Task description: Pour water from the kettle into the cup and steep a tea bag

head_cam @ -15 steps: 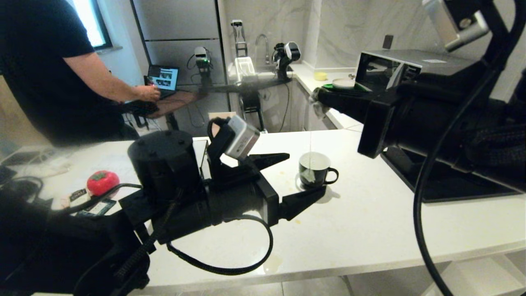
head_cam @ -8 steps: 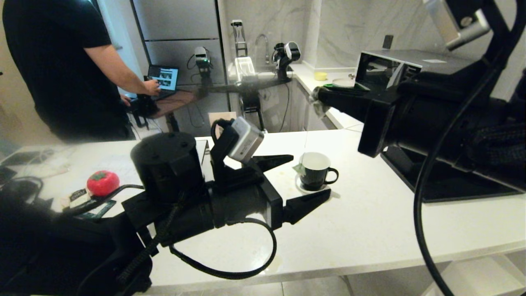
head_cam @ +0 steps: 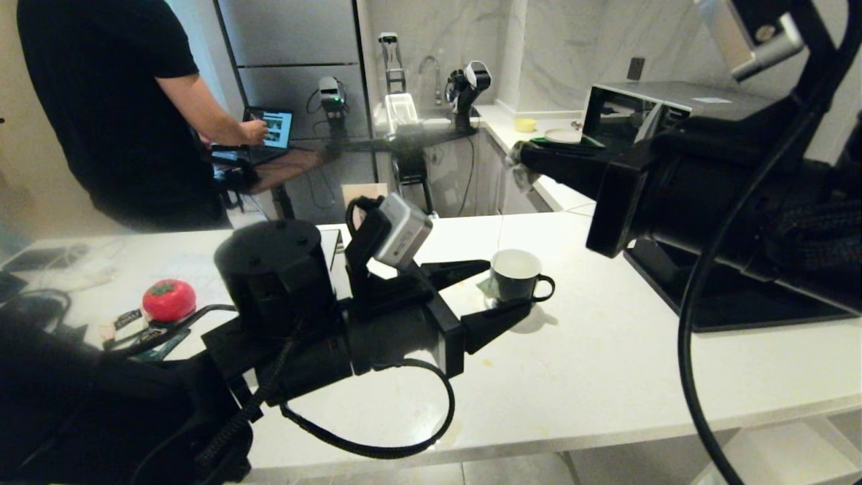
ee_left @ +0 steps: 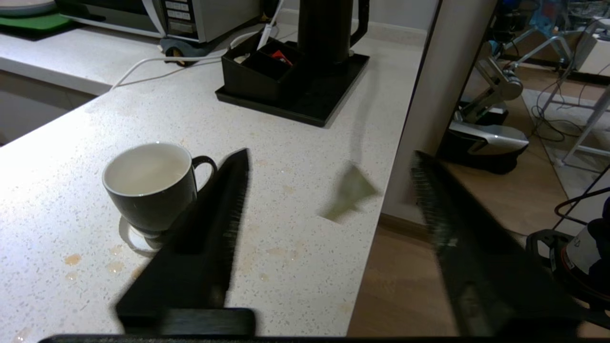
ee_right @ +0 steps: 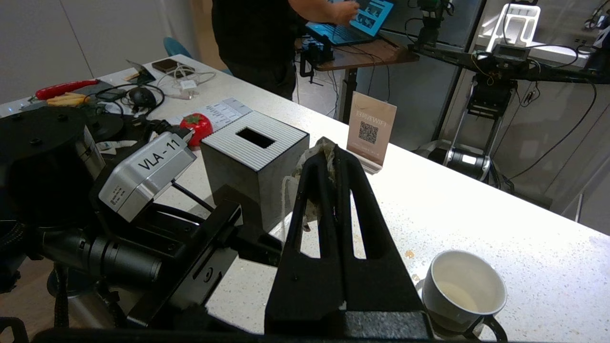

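Nice and easy: shut left gripper [ee_left: 331, 153], jaws spread beside the cup [ee_left: 147, 186], on swinging tag [ee_left: 350, 197]. High above the cup, trust right gripper [ee_right: 333, 155], pinching the tea bag [ee_right: 314, 151].

White speckled counter [head_cam: 606, 377], marble wall [head_cam: 559, 47], wooden floor [ee_left: 405, 286]

At frame centre the cup [head_cam: 515, 275] is sitting on the white tabletop [head_cam: 606, 364]. The left gripper [head_cam: 495, 291] is reaching in from the lower left, its fingers [head_cam: 498, 318] spread beside the cup. The right gripper [head_cam: 522, 165] (entering from the right) is pinching the tea bag [head_cam: 516, 168], high above the cup.
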Robot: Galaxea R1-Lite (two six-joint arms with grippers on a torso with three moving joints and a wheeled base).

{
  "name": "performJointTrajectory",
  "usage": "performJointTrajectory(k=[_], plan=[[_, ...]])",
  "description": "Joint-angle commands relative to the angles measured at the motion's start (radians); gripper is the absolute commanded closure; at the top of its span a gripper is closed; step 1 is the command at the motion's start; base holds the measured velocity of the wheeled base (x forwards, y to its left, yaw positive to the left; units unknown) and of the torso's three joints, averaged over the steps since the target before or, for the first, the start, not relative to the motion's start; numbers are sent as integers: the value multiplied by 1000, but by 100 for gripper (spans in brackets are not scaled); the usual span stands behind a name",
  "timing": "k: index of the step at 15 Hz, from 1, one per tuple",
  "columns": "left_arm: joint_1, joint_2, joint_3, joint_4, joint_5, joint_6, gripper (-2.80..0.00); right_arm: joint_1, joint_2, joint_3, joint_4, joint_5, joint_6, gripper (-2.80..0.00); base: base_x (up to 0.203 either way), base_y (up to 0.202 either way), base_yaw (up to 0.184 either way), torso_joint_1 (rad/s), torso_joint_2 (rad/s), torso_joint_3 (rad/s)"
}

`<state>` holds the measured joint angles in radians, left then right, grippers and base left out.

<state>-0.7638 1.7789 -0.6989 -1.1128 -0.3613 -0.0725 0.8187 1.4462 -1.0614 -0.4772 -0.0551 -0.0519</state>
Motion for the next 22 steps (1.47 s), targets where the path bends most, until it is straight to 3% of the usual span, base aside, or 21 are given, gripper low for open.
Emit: performJointTrajectory(k=[1,22], plan=[[0,2,1,-9,-2,-1,0,0,2,0,-3,0,0,0,0,0,0,0,0,0],[-3,-6,3,-32,-1,-3,0,0,3,19,-3,-8,6,0,0,0,0,0,0,0]])
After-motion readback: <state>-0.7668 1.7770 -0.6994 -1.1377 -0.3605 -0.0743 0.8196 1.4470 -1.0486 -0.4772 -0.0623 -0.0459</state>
